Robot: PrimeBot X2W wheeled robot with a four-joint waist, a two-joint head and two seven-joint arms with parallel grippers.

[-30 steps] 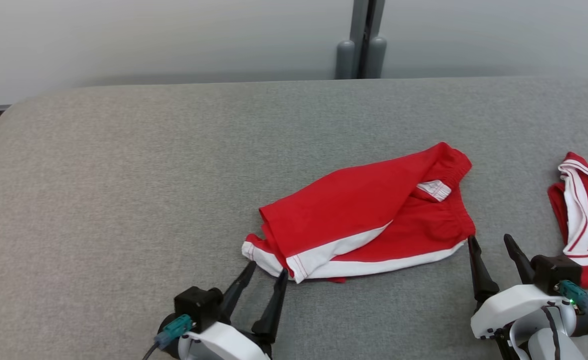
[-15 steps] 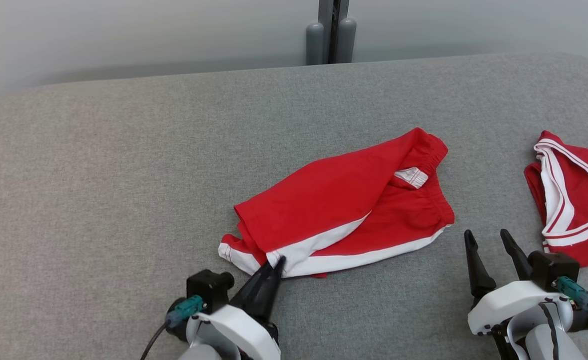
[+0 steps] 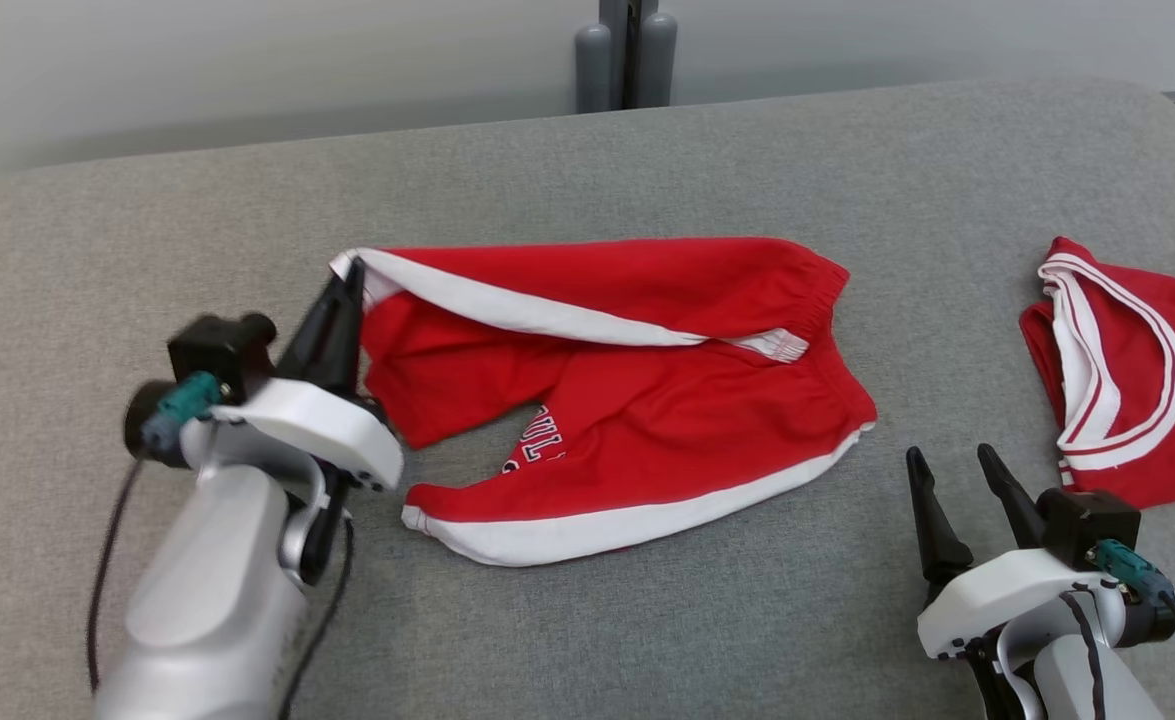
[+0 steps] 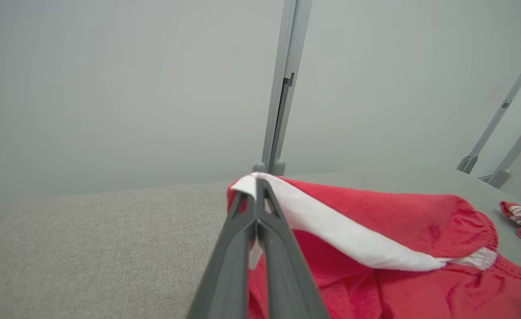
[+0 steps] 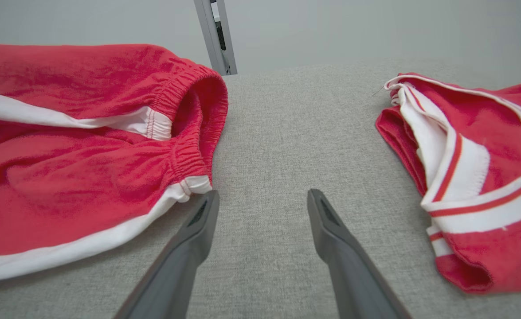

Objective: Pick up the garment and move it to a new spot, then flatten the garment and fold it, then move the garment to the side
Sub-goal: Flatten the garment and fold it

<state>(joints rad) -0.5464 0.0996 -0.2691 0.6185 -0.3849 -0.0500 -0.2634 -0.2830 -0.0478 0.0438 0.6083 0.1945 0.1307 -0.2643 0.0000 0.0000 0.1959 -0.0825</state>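
The garment [image 3: 637,400] is a pair of red shorts with white side stripes, lying on the grey cushioned surface [image 3: 587,160]. My left gripper [image 3: 352,272] is shut on the white-trimmed hem of one leg, holding it lifted at the garment's left end. The left wrist view shows the same pinch: the left gripper [image 4: 256,184] clamps the white hem of the garment [image 4: 375,212]. My right gripper [image 3: 950,458] stands open just right of the waistband corner, touching nothing. In the right wrist view the right gripper [image 5: 262,197] is open beside the garment [image 5: 78,168].
A second red item with white and red trim [image 3: 1137,380] lies at the right edge of the cushion, also visible as the red trimmed item [image 5: 473,168]. A grey post [image 3: 627,50] rises behind the cushion's far edge against a pale wall.
My left gripper closed on the leg hem and swung it up and to the left, unfolding the shorts. The head camera also shifted. The right gripper stayed open.
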